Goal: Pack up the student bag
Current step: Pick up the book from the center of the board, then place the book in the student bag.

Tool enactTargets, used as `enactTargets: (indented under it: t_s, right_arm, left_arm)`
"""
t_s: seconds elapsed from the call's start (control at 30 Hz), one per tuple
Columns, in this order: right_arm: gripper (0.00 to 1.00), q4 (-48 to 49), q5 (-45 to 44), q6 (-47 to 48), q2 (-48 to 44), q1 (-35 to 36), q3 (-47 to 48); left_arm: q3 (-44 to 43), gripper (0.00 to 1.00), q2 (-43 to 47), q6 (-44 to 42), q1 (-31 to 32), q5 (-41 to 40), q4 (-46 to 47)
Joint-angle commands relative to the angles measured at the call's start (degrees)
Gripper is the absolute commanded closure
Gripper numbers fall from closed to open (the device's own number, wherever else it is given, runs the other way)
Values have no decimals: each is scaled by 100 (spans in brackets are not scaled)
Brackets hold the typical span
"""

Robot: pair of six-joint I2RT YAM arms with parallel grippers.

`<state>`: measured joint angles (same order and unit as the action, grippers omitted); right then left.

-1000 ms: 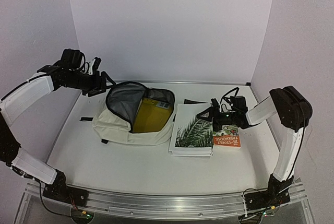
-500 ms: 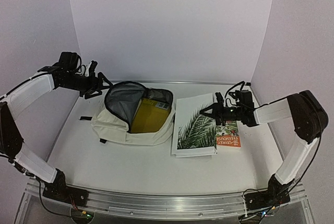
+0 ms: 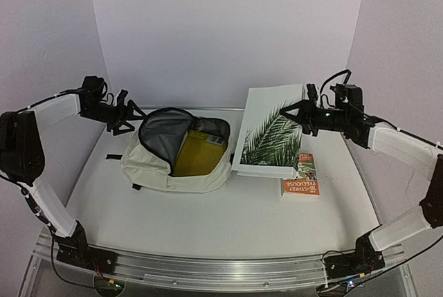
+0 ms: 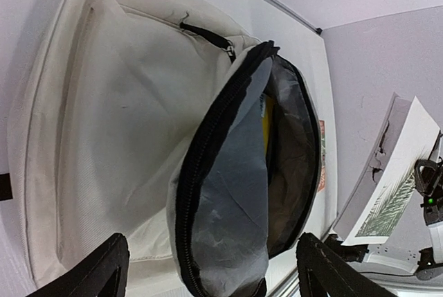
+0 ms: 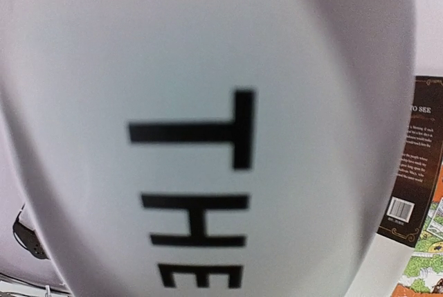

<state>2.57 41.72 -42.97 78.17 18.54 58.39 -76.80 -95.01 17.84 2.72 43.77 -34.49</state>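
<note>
The student bag [image 3: 163, 165] lies on its side on the left half of the worktop [image 3: 208, 221]. Its black-zippered mouth gapes wide and the grey lining shows. A yellow item [image 3: 197, 153] stands slanted inside the opening, towards its right side.

The left pincer [image 3: 129, 111] hangs just off the bag's far-left edge, above the worktop. Its fingers [image 4: 97, 273] are spread wide with nothing between them. In its wrist view the bag fills the picture, with the open mouth to the right of the cream outer panel. I see no contact between the pincer and the fabric.

The right pincer [image 3: 303, 114] is well to the right of the bag, raised over the far right of the worktop. It is clamped on the right edge of a large white palm-leaf book [image 3: 273, 134], which it holds up off the surface, tilted with the cover facing the near side. The book's lower left corner comes down just beside the bag's right edge. In the right wrist view the white cover sits so close that only blurred black letters "THE" can be read.

Below the lifted book, a Treehouse paperback [image 3: 302, 182] lies flat on the worktop, right of the bag and apart from it.
</note>
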Motion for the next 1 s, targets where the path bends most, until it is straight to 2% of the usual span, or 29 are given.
enactTargets:
  t_s: [0.0,0.13,0.27,0.4,0.47,0.6,0.8,0.9,0.97]
  right_arm:
    - [63,-65,-534,-402,-87,357,611]
    - [62,320,-1125,-591,254,770,993]
    - [62,926,-1359,-913,817,1010,1308]
    - [63,982,-1778,-800,1582,1311,1962]
    - [63,982,-1930,-753,2024,1424,2323]
    - [63,989,-2307,-550,2820,1629,2924]
    - [64,959,-2414,-493,3812,1844,3713]
    - [65,814,-2533,-572,4077,1971,3877]
    - [65,728,-2594,-633,4151,2056,3873]
  left_arm:
    - [42,16,23,-17,42,831,502]
    - [139,16,-74,-70,70,849,532]
    - [167,17,-268,-107,86,531,369]
    - [184,19,-310,-79,176,551,422]
    - [166,25,-357,-79,227,645,439]
    - [147,55,-456,-88,310,814,433]
    - [135,90,-493,-83,334,890,474]
    - [174,99,-491,-5,333,1021,609]
    - [187,100,-432,67,333,1098,735]
